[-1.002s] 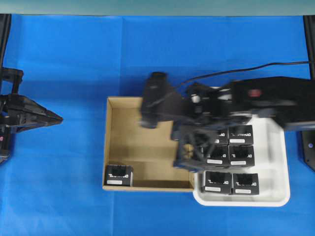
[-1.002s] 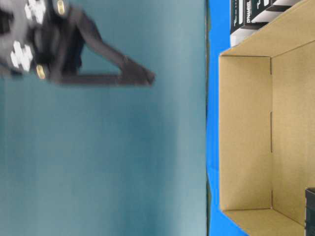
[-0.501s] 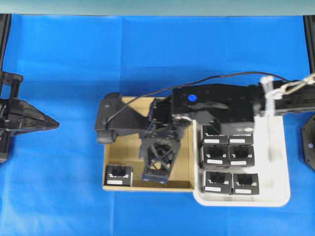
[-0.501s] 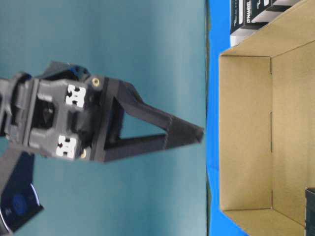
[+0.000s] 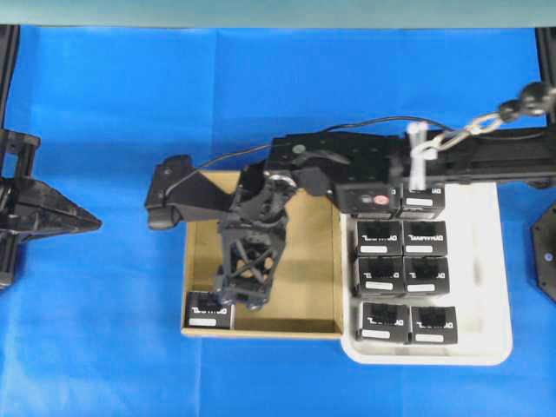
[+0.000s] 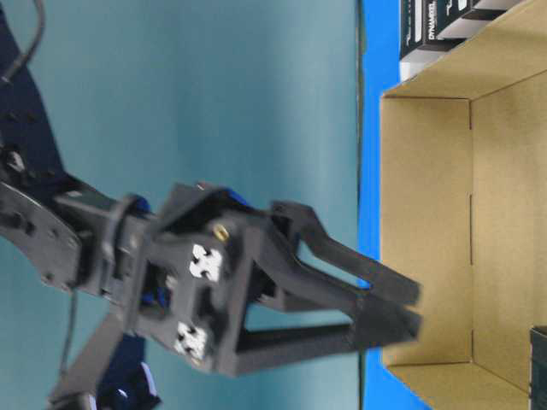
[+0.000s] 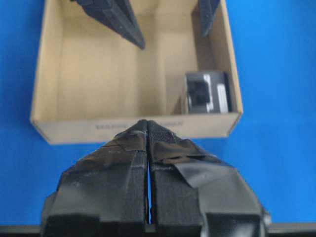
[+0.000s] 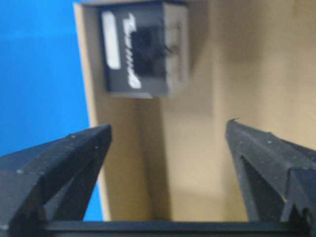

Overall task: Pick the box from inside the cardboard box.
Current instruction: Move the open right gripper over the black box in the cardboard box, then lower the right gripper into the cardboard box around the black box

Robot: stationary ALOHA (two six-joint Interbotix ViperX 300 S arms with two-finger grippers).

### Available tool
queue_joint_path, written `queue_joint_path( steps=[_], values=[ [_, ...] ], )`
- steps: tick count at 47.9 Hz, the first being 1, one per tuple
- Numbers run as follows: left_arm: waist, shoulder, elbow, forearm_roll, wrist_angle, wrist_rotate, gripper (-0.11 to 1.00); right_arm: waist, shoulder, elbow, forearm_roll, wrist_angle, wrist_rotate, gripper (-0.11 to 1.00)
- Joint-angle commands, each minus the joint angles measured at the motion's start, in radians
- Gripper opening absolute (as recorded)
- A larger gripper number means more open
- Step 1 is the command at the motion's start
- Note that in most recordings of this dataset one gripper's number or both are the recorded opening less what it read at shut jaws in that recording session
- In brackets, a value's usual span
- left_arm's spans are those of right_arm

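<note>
1. Nearest the bottom edge of the overhead view you see a white tray (image 5: 486, 343) at lower right, holding black cartons in two columns.
2. Just left of it, touching its side, sits the cardboard box (image 5: 195, 252), a shallow brown square with low walls, on a blue table cover (image 5: 104, 347).
3. The box (image 5: 209, 309) you want lies in the lower left corner of the cardboard box, flat on the floor, against the left and near walls. It is black with white lettering and a white label strip.
4. Your right gripper (image 5: 236, 297) hangs over the cardboard box, pointing down toward the bottom of the frame, just right of the box. Its fingers are spread wide and hold nothing; in the right wrist view the box (image 8: 143, 49) lies beyond the two fingertips (image 8: 94, 136), towards the left one, untouched.
5. Your left gripper (image 5: 94, 224) waits at the left edge of the overhead view, well apart from the cardboard box, tips pointing right. In the left wrist view its fingers (image 7: 133, 163) are pressed together, with nothing between them.
6. Farthest up, the right arm (image 5: 373, 161) stretches in from the right edge, across the top of the tray.
</note>
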State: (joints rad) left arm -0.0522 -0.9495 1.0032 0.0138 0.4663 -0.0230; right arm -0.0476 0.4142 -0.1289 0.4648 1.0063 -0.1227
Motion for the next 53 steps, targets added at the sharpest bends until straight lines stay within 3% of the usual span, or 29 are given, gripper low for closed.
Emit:
queue_joint_path(
  steps=[1,7,35,46,53],
  values=[
    [-0.003,0.003,-0.031,0.003,0.011,-0.006,-0.04,0.002,0.028,-0.021,0.054,-0.014,-0.026,1.0],
    [-0.005,0.003,-0.031,0.003,0.021,-0.012,-0.04,0.005,0.061,-0.046,0.081,-0.023,-0.044,1.0],
    [-0.003,0.006,-0.028,0.003,0.021,-0.009,-0.04,0.048,0.16,-0.084,0.084,-0.078,-0.041,1.0],
    [-0.003,0.006,-0.028,0.003,0.021,-0.011,-0.04,0.051,0.172,-0.084,0.072,-0.103,-0.037,1.0],
    [-0.003,0.006,-0.026,0.003,0.021,-0.011,-0.04,0.051,0.175,-0.083,0.038,-0.1,-0.034,1.0]
  ],
)
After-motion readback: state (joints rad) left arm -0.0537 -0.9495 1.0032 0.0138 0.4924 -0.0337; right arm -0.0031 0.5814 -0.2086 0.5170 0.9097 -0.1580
